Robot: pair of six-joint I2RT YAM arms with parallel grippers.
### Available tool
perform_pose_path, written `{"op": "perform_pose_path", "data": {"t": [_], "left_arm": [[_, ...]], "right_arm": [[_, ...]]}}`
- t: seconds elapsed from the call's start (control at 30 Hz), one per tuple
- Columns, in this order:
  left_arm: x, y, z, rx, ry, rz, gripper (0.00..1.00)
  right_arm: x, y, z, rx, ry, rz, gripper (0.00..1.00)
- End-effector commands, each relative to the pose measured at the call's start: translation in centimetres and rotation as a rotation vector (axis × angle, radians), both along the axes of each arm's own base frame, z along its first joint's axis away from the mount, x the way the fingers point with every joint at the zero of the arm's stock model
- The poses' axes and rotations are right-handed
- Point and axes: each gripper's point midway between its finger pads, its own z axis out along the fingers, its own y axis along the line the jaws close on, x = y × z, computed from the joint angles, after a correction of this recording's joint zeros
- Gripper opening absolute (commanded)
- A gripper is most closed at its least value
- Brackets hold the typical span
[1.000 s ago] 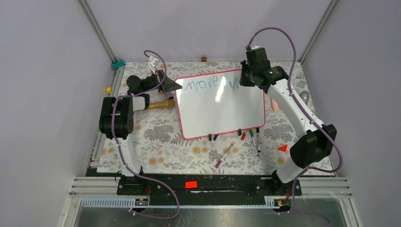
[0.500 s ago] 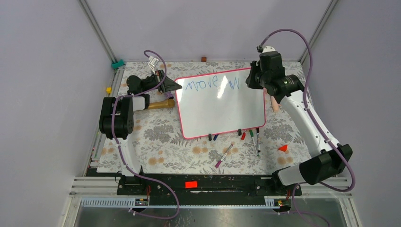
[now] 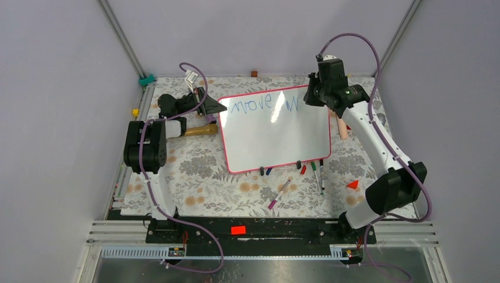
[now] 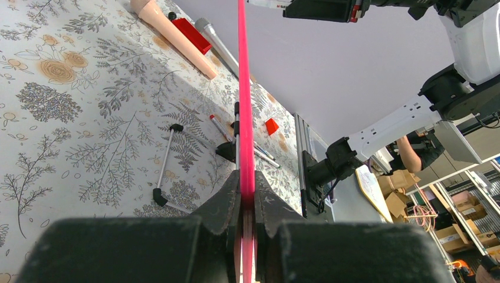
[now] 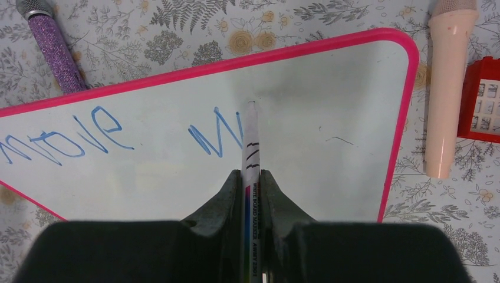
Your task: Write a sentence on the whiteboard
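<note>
From above, the whiteboard (image 3: 277,135) lay near the tabletop's (image 3: 194,177) far edge, with the sentence (image 3: 265,105) started along its top. In the left wrist view, the left gripper (image 4: 246,197) pinched the rim (image 4: 243,88) to hold the board steady. In the right wrist view, the right gripper (image 5: 250,177) squeezed the marker (image 5: 250,135) for writing.

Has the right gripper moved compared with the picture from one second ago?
Yes. In the top view the right gripper has shifted right along the far rim of the whiteboard, closer to its right corner.
</note>
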Motion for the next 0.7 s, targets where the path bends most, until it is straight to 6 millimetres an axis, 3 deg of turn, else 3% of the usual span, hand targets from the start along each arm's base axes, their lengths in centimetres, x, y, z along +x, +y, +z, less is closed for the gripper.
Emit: {"op": "perform_pose_path", "data": {"t": [0.0, 0.13, 0.37, 0.53, 0.67], "left_arm": [[-0.6, 0.0, 1.6, 0.009, -0.083, -0.024, 0.0], [-0.6, 0.0, 1.6, 0.009, -0.083, -0.025, 0.0], [-0.5, 0.1, 1.6, 0.009, -0.084, -0.024, 0.0], [-0.6, 0.0, 1.5, 0.01, -0.081, -0.026, 0.0], [-0.6, 0.1, 1.4, 0.011, -0.081, -0.026, 0.0]], "right_arm": [[1.2, 0.2, 2.4, 0.034, -0.056, -0.009, 0.0], [1.6, -0.8, 1.5, 0.006, -0.022, -0.068, 0.0], [1.2, -0.1, 0.7, 0.028, 0.007, -0.031, 0.0], [1.5, -1.8, 0.6, -0.007, -0.005, -0.126, 0.0], [1.5, 0.2, 0.9, 0.049, -0.005, -0.026, 0.0]]}}
